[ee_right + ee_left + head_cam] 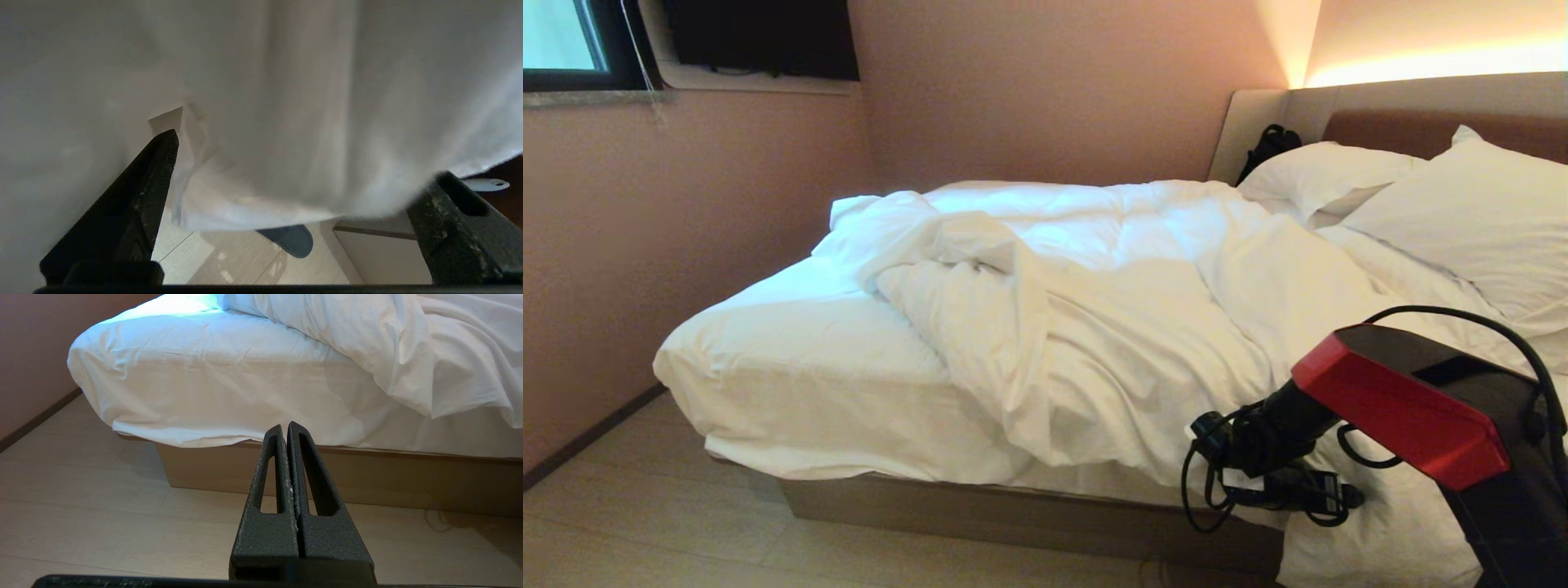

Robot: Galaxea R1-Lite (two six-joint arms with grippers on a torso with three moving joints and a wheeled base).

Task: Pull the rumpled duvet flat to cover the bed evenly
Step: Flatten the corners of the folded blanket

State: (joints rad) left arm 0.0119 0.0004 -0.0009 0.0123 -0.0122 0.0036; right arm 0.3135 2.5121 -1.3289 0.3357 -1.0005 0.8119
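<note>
While my left end effector (288, 430) hangs low beside the bed (1029, 510) with its two fingers pressed flat together on nothing, pointing at the brown base and the pale wooden floor (645, 531), my right end effector (302, 163) is down at the near side of the bed, spread wide. In the right wrist view one dark finger (135, 212) stands on each side of a hanging fold of the duvet (1111, 327), and the cloth's lower edge droops between them; the fingers are apart and not pinching it, though the tip of one lies against or just beside the fabric, I cannot tell which.

From my head view the duvet lies bunched over the middle and the right part of the bed, thick and wrinkled, with a heavy fold turned back on itself near the centre. Its near edge spills over the side of the mattress by my right arm (1405, 408). The foot end of the mattress, on the left, shows only the thin sheet (792, 367). Two white pillows (1470, 220) rest against the padded headboard (1421, 114) at the right, and a dark object sits in the corner just behind them. A pink wall (1013, 90) runs along the far side of the bed.
</note>
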